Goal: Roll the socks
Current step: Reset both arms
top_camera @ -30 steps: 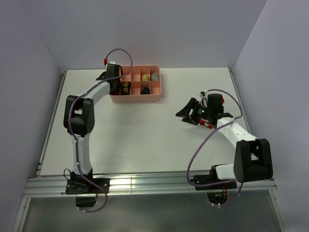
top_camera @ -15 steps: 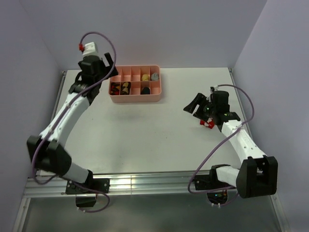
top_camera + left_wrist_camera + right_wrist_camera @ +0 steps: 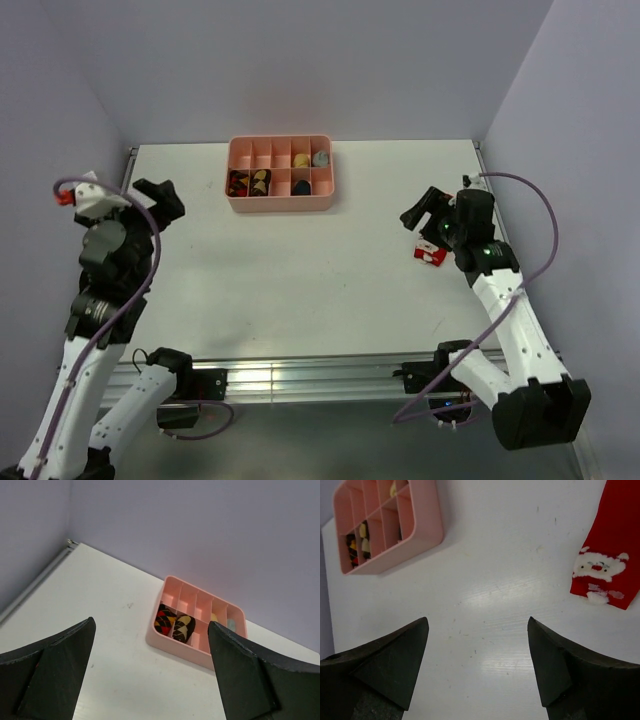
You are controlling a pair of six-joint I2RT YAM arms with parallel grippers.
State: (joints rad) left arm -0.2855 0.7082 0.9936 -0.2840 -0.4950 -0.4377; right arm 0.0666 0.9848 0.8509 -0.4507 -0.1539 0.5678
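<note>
Three socks are in view. Two lie rolled in the pink tray point(image 3: 280, 204), in its near row: the black sock with red-orange diamonds point(image 3: 164, 621) in the leftmost compartment and the black sock with tan diamonds point(image 3: 184, 626) in the one next to it. The third, a red Santa sock point(image 3: 607, 555), lies flat on the bench point(image 3: 300, 270) at the right, well apart from the tray. The tray has ten compartments, and three others each hold a small item. The right gripper point(image 3: 477, 622) hangs above the bench beside the red sock, spread and empty. The left gripper point(image 3: 150, 625) is at the left, spread and empty.
</note>
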